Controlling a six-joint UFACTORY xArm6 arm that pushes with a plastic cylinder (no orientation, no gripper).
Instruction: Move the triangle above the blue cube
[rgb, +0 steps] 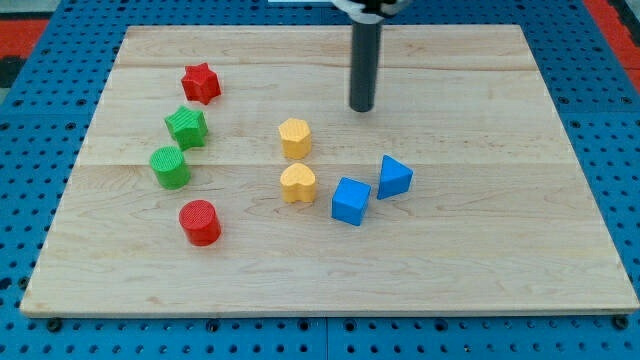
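A blue triangle block (394, 177) lies right of the board's middle. A blue cube (350, 201) sits just to its lower left, almost touching it. My tip (361, 108) is the lower end of a dark rod that comes down from the view's top. It stands above both blue blocks, well apart from them, a little left of the triangle.
A yellow hexagon block (295, 138) and a yellow heart block (297, 183) lie left of the cube. A red star (201, 83), a green star-like block (187, 127), a green cylinder (171, 167) and a red cylinder (200, 222) stand at the left. The wooden board (500, 260) lies on blue pegboard.
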